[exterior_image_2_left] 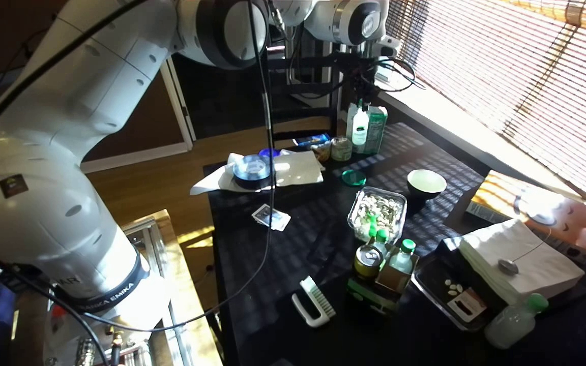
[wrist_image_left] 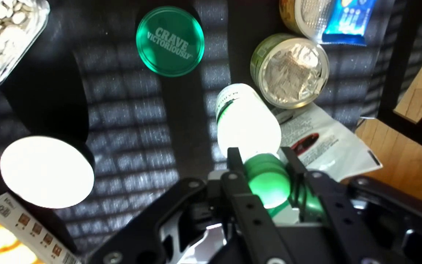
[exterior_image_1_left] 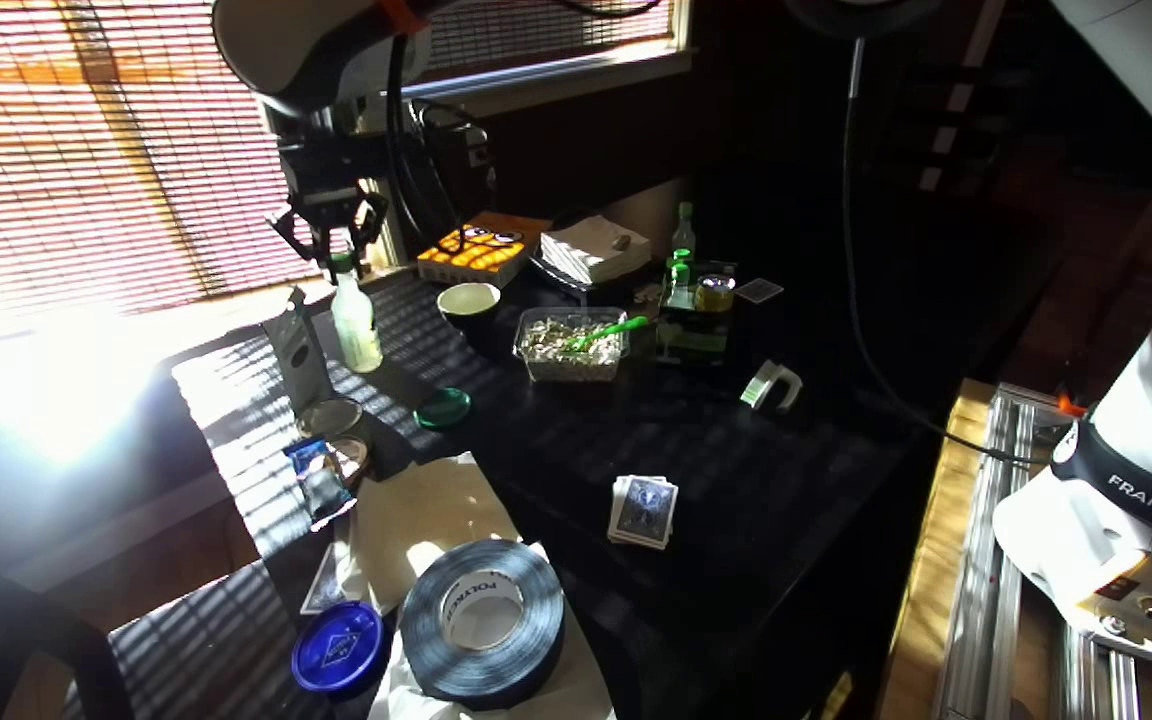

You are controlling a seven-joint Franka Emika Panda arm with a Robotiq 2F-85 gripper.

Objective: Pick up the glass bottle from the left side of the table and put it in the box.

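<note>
Item under inspection: the glass bottle [exterior_image_1_left: 357, 325], near upright with a slight lean. Its base hangs clear of the table [exterior_image_2_left: 298, 249]. My gripper [wrist_image_left: 261, 154] is clamped on its green cap [wrist_image_left: 269, 185], one finger against either side. I judge the hold suitable: the cap is narrow enough for the jaws, and the body is left free to enter a slot base first. Gripped so high, it could swing.

Just beside it are a foil-topped can [wrist_image_left: 295, 73] and a standing bag [exterior_image_2_left: 376, 132], so a straight lift looked the safer start. The wrist view overlaps bottle and can; an exterior view shows them apart.

Well apart stands the box [exterior_image_2_left: 374, 300], which I take to be this dark carton, since it carries a drink can [exterior_image_2_left: 368, 260] and green-capped bottles [exterior_image_2_left: 401, 262]. That exterior view looks down into it but leaves my fingers too dark to make out. The wrist view shows the finger contact, and the lettering on the green lid [wrist_image_left: 170, 41], but not the box.
</note>
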